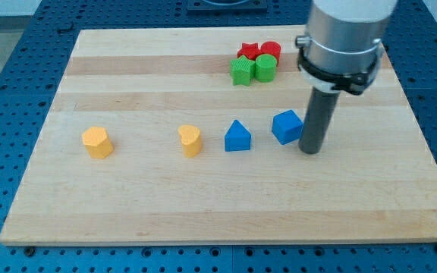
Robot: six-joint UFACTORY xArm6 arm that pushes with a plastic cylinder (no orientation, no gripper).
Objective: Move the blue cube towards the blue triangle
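Observation:
The blue cube (287, 126) sits on the wooden board right of the middle. The blue triangle (237, 136) lies a short way to its left, with a small gap between them. My tip (311, 150) rests on the board just right of the blue cube and slightly lower in the view, touching or nearly touching its right side. The rod rises from it to the silver arm body (345, 38) at the view's top right.
A yellow heart (191, 140) lies left of the blue triangle, and a yellow block (97, 142) further left. Near the board's top edge cluster a red star (248, 51), a red cylinder (270, 51), a green star (242, 71) and a green cylinder (265, 67).

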